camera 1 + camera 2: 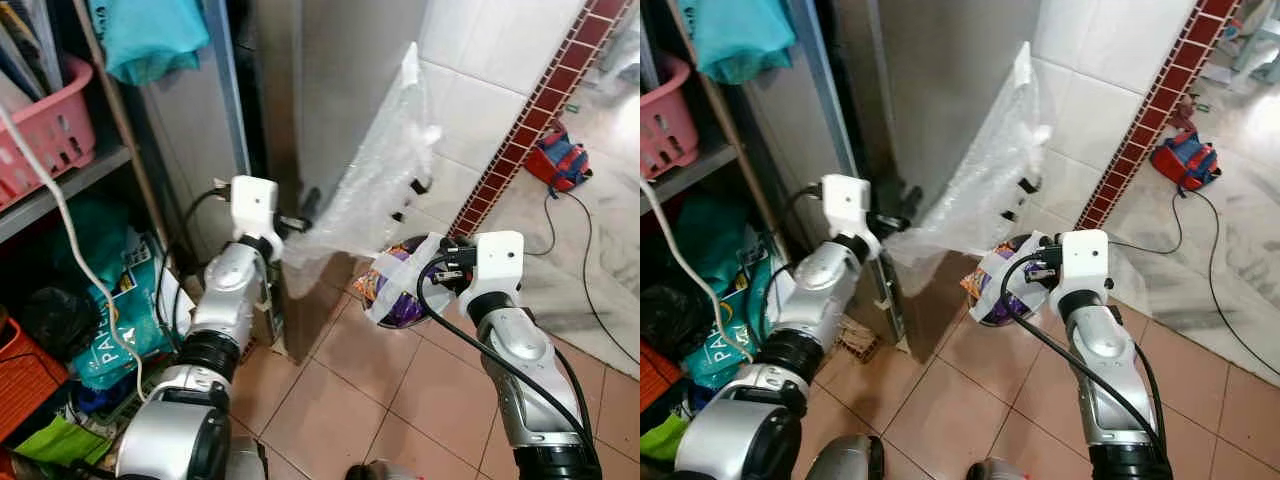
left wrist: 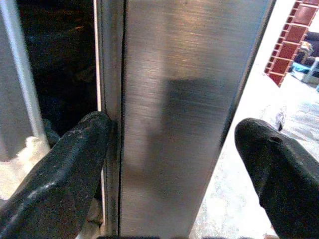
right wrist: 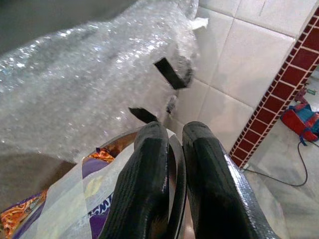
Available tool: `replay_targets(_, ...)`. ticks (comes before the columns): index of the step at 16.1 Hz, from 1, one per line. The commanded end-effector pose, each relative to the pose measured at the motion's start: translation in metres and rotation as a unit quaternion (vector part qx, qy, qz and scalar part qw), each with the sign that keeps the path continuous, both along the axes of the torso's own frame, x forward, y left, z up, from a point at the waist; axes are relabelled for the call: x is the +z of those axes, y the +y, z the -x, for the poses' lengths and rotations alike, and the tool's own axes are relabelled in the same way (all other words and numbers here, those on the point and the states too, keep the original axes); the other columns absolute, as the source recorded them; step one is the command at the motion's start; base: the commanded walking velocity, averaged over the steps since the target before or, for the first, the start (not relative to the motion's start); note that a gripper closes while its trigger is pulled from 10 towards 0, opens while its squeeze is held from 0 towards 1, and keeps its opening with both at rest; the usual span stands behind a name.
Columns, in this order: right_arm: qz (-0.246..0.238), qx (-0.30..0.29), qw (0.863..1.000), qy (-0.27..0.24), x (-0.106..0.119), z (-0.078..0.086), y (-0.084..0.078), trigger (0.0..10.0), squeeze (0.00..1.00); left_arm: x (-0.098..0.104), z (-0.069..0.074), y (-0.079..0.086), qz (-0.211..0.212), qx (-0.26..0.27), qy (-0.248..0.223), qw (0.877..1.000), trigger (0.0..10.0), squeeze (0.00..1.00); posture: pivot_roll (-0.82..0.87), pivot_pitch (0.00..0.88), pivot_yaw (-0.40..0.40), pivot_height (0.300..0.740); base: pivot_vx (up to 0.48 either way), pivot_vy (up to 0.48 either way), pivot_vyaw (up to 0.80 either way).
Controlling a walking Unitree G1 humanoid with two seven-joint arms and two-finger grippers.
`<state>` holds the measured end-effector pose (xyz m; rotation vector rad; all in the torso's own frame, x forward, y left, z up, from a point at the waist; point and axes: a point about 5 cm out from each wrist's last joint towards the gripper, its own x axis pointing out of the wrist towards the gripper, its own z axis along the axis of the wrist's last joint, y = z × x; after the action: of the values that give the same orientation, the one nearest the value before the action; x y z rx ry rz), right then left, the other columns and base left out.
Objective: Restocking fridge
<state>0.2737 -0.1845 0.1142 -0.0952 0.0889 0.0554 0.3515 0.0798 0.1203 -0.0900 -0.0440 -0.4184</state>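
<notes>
R tool [image 3: 172, 174] pinching bag [image 1: 395, 290], brushed-steel fridge [image 2: 174, 124]

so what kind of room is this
Likely a home kitchen or utility corner: a steel fridge by a white tiled wall, tile floor, and cluttered shelves with a pink basket.

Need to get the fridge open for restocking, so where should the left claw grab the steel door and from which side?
Grip the fridge door by its vertical edge beside the dark gap, coming straight on from the front. The left claw is open and already straddles that narrow brushed-steel edge, one finger at the seam. The edge is flat and slim enough to pinch. The right claw holds the snack bag.
</notes>
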Motion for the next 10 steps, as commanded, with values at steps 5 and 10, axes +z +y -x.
replay_targets(5, -0.014, -0.03, 0.999, -0.014, 0.0034, -0.004, -0.003, 10.0, 0.0, -0.0201, 0.0127, -0.0181, -0.015, -0.044, 0.032, 0.998, 10.0, 0.0, 0.01, 0.031, -0.025, 0.74, 0.14, 0.0, 0.0)
replay_targets(10, -0.004, -0.047, 0.999, -0.019, 0.0017, -0.0036, -0.0047, 10.0, 0.0, -0.0202, 0.0155, -0.0233, -0.015, -0.057, 0.027, 0.998, 10.0, 0.0, 0.01, 0.024, -0.017, 0.74, 0.392, 0.0, -0.63)
